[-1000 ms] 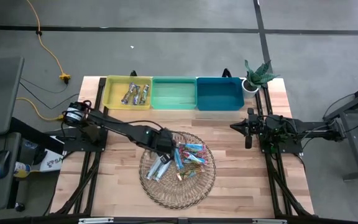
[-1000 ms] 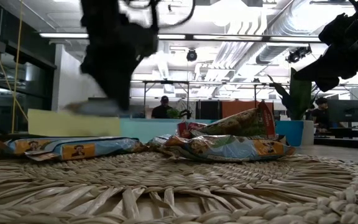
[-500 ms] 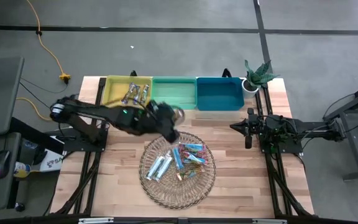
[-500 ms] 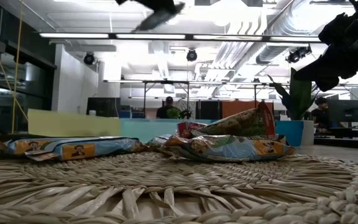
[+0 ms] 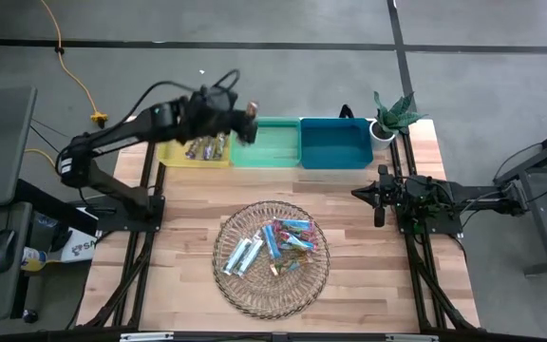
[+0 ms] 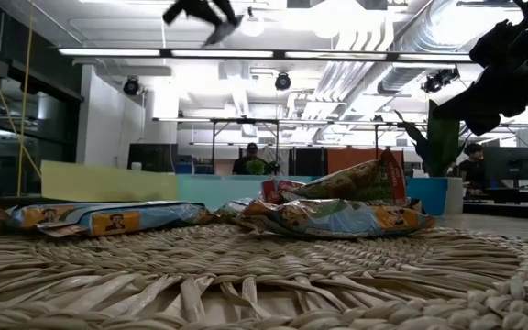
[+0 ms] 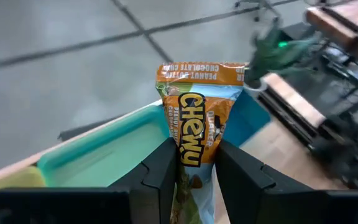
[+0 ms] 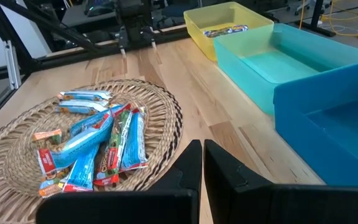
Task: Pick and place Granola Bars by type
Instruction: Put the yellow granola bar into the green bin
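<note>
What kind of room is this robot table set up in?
Probably a lab or open-plan workshop: exposed ceiling ducts and strip lights overhead, a bare concrete floor with a yellow cable, and desks with monitors beyond the table.

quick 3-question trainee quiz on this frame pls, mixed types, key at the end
1. True or false: the left gripper is shut on a Chewy granola bar.
2. Over which bin does the left gripper hang in the high view? A) yellow bin B) green bin C) blue bin
3. Fill in: the remaining bars lie in the round ____ tray.

Key
1. True.
2. B, at the green bin's edge next to the yellow bin.
3. Wicker.
</note>
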`<state>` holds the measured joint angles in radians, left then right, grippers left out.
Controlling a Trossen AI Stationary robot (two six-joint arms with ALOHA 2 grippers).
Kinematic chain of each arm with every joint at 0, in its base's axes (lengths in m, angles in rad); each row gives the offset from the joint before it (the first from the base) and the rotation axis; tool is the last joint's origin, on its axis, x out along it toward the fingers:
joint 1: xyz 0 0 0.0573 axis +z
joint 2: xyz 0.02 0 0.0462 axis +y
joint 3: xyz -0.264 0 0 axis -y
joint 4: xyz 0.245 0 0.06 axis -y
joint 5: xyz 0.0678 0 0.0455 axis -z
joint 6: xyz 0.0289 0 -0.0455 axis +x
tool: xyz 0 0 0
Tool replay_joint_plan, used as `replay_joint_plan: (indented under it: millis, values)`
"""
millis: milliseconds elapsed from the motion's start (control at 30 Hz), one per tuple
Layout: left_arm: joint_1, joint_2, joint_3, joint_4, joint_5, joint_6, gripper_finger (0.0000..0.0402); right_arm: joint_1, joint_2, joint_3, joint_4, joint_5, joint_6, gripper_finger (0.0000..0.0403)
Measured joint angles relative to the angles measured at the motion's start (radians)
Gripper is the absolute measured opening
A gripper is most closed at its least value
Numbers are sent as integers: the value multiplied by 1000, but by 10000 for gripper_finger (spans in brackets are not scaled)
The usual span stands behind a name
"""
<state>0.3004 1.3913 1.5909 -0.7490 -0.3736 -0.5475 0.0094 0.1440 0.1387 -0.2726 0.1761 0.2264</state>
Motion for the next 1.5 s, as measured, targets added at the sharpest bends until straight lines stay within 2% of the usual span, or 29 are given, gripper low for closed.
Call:
replay_joint_plan:
  millis: [200, 367, 433, 567, 700, 1000, 1200, 1400, 1500]
  values:
    - [144, 88, -1, 0, 107, -46, 103, 0, 0, 0, 0, 0, 0, 0]
    - [228, 187, -1, 21, 310, -65, 103, 0, 0, 0, 0, 0, 0, 0]
    - [255, 223, -1, 23, 362, -62, 103, 0, 0, 0, 0, 0, 0, 0]
    - [302, 305, -2, 10, 375, -60, 103, 0, 0, 0, 0, 0, 0, 0]
    - [357, 371, -2, 8, 432, -81, 103, 0, 0, 0, 0, 0, 0, 0]
    - [404, 500, -1, -67, 355, -166, 103, 0, 0, 0, 0, 0, 0, 0]
    - [378, 551, -2, -90, 229, -257, 103, 0, 0, 0, 0, 0, 0, 0]
    - [364, 599, -2, -101, 249, -329, 103, 0, 0, 0, 0, 1, 0, 0]
    - [358, 618, -2, -129, 222, -348, 103, 0, 0, 0, 0, 1, 0, 0]
